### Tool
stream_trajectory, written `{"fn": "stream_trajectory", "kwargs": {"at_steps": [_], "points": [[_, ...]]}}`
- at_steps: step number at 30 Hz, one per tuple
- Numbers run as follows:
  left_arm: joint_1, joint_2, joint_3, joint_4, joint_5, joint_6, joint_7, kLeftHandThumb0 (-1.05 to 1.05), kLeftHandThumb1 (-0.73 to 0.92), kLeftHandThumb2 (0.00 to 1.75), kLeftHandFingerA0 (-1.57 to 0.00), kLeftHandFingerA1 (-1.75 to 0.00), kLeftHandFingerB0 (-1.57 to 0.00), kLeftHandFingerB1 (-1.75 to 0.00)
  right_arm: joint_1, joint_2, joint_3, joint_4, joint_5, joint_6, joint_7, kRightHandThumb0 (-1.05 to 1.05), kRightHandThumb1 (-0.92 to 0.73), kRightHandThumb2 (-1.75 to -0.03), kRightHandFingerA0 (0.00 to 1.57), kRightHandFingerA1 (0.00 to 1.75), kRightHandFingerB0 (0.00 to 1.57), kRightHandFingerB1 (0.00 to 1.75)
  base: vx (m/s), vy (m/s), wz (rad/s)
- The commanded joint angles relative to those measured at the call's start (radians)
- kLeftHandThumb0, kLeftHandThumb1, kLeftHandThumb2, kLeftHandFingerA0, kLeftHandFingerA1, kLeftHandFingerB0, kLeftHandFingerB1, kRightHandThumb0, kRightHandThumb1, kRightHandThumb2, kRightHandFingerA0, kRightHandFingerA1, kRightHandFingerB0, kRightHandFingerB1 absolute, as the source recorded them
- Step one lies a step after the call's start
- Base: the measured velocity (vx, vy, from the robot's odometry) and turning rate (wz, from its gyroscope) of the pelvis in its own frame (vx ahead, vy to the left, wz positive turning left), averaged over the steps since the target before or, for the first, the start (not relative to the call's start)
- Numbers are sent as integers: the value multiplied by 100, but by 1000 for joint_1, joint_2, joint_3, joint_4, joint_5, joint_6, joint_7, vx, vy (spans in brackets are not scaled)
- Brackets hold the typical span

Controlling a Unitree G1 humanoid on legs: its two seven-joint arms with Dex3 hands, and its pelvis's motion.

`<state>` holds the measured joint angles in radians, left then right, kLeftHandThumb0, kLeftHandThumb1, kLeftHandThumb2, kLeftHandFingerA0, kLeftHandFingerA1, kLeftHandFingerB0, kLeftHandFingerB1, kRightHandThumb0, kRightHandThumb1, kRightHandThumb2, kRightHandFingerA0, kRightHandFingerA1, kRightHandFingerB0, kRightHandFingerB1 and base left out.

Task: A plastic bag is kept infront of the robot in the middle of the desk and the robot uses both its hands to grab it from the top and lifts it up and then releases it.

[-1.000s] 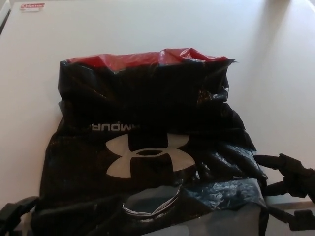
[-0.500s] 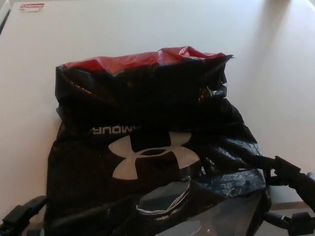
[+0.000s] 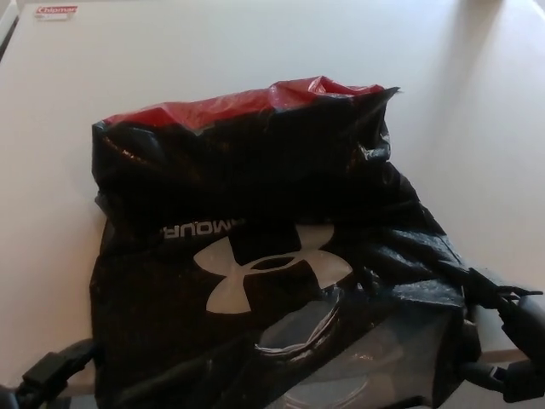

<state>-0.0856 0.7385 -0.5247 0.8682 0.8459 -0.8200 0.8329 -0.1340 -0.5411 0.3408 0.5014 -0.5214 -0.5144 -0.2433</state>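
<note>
A black plastic bag (image 3: 255,204) with a white logo and a red inside fills the middle of the head view, resting on the white desk (image 3: 255,51). Its red-lined edge points away from me, and its crumpled near end, with a clear patch, reaches the picture's bottom. My right hand (image 3: 498,336) is at the bag's near right corner, its fingers (image 3: 477,285) open at the bunched plastic. Only a small part of my left hand (image 3: 47,375) shows at the bottom left, against the bag's near left corner; the rest is cut off.
A small white label with red print (image 3: 56,11) lies at the far left of the desk. Bare desk surface stretches behind the bag and to both sides.
The bag has drifted right, its far edge higher at the right end and lower at the left. My right hand has closed in on the near right corner. My left hand has shifted right toward the bag.
</note>
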Motion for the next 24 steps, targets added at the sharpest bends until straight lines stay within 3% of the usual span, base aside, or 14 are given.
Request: {"fn": "stream_trajectory", "kwargs": {"at_steps": [1, 3, 4, 5, 6, 7, 8, 9, 10, 15, 16, 18, 19, 24], "points": [[-42, 45, -37, -5, 92, 26, -13, -22, 59, 61, -80, -109, -2, -25, 7, -10, 98, 144, -201, 64, -98, -34, -36, -86, 62, 68, 0, 43, 0, 0, 0], [-52, 37, -40, 1, 89, 16, 2, -26, 47, 76, -88, -105, 0, -28, -6, 15, 117, 171, -197, 82, -104, -45, -57, -57, 83, 90, 73, 50, 0, 0, 0], [-54, 35, -42, 3, 91, 16, 8, -26, 47, 76, -88, -105, 0, -28, -10, 19, 125, 173, -202, 100, -100, -45, -57, -57, 83, 90, 73, 50, 0, 0, 0], [-62, 28, -45, 13, 91, 19, 8, -24, 61, 64, -89, -101, -6, -22, -18, 37, 143, 208, -212, 73, -150, -52, -57, -87, 93, 132, 71, 114, 0, 0, 0], [-67, 22, -46, 26, 87, 13, 7, -24, 60, 62, -91, -100, -8, -24, -24, 53, 146, 246, -202, 33, -198, -39, -74, -61, 68, 171, 60, 158, 0, 0, 0], [-68, 19, -48, 33, 87, 13, 15, -24, 61, 59, -94, -103, -10, -30, -23, 61, 149, 258, -197, 24, -214, -36, -79, -59, 67, 175, 49, 175, 0, 0, 0], [-69, 13, -51, 44, 89, 9, 30, -17, 45, 90, -95, -101, 0, -45, -18, 70, 150, 262, -189, 23, -220, -37, -80, -63, 67, 168, 57, 146, 0, 0, 0], [-72, 10, -53, 53, 89, 3, 41, -17, 45, 90, -95, -101, 0, -45, -17, 74, 151, 263, -183, 26, -220, -37, -80, -63, 67, 168, 57, 146, 0, 0, 0], [-78, 8, -56, 61, 92, 3, 50, -21, 61, 58, -95, -113, -16, -29, -22, 78, 150, 266, -173, 27, -211, -39, -84, -62, 58, 175, 44, 160, 0, 0, 0], [-93, -8, -75, 97, 114, 11, 111, -22, 62, 59, -88, -114, -9, -27, -30, 116, 122, 314, -91, 21, -146, -42, -92, -64, 57, 172, 45, 156, 0, 0, 0], [-90, -11, -77, 99, 115, 8, 124, -24, 46, 76, -94, -110, -2, -38, -23, 124, 113, 315, -70, 31, -125, -42, -92, -63, 58, 175, 46, 159, 0, 0, 0], [-89, -22, -84, 104, 128, 15, 168, -18, 45, 90, -93, -105, 0, -45, -16, 130, 104, 325, -49, 28, -111, -44, -88, -63, 57, 175, 43, 161, 0, 0, 0], [-84, -29, -86, 106, 126, 14, 177, -24, 60, 63, -85, -112, -9, -23, -9, 142, 92, 326, -20, 50, -77, -45, -90, -62, 55, 175, 43, 161, 0, 0, 0], [-83, -40, -95, 98, 141, 0, 240, -20, 61, 58, -83, -115, -8, -28, -7, 165, 75, 390, 17, 5, -78, -44, -88, -63, 61, 175, 45, 159, 0, 0, 0]]}}
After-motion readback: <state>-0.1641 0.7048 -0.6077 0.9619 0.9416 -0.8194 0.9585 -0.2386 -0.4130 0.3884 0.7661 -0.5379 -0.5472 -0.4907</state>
